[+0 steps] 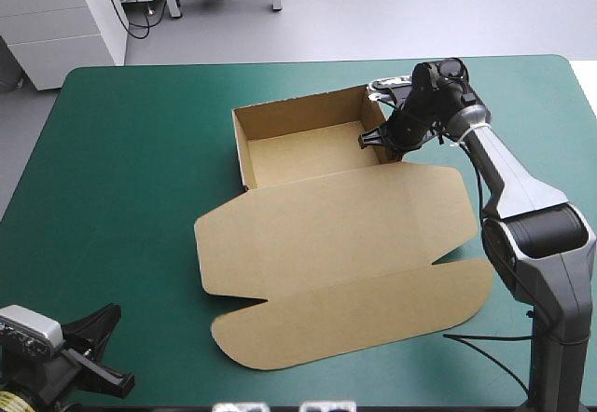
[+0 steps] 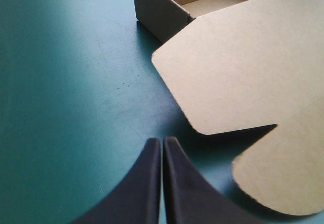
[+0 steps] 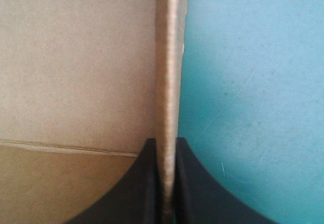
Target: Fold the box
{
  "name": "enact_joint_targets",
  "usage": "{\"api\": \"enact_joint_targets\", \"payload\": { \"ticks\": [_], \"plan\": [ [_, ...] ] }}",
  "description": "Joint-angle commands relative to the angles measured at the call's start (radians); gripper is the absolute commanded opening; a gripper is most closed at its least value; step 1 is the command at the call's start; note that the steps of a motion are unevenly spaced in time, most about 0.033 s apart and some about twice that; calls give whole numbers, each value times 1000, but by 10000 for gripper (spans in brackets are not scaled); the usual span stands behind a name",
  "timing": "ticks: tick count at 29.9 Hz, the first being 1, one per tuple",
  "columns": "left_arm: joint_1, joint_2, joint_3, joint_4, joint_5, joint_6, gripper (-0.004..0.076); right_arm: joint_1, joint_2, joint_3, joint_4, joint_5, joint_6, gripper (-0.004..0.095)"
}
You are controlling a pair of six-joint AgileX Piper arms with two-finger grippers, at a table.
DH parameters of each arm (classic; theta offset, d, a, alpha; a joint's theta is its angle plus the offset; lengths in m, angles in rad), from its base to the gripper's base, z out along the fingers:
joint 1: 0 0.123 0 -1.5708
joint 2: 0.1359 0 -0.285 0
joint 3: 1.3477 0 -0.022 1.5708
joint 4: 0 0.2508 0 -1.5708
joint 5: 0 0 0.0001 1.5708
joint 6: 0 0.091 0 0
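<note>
Brown box point(image 1: 303, 156): open tray; lid point(image 1: 345, 244) flat, outspread

The box point(image 1: 336, 235), a cut sheet of board, is a plain, even brown, with a paler tan along its wall's edge. The table's smooth cover point(image 1: 121, 170) is uniform teal-green. The fin-shaped fingers of the left gripper point(image 2: 162, 142) and the right gripper point(image 3: 166, 142) are black.

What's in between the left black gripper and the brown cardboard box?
Nothing but bare teal-green table cover: the left wrist view shows it between the shut left gripper of black fins and the brown board box.
</note>
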Motion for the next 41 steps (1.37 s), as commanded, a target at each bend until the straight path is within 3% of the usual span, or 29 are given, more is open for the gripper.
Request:
{"api": "enact_joint_targets", "payload": {
  "ticks": [1, 14, 22, 28, 31, 41],
  "plan": [
    [-3, -5, 22, -8, -72, -10, -8, -4, -58, -27, 10, 14, -15, -19],
    [-3, -4, 58, 8, -90, -13, -8, -63, -111, -211, -29, 14, -25, -19],
    [-3, -4, 64, 2, -91, -13, -8, -323, -219, -292, -228, 14, -44, -20],
    [-3, -4, 64, 2, -91, -13, -8, -607, -204, -288, -114, 14, -44, -19],
    [-3, -4, 64, 2, -91, -13, -8, -697, -174, -288, -70, 14, -64, -19],
    [-3, -4, 64, 2, -92, -13, -8, -764, -9, -288, -66, 14, -63, -19]
  ]
}}
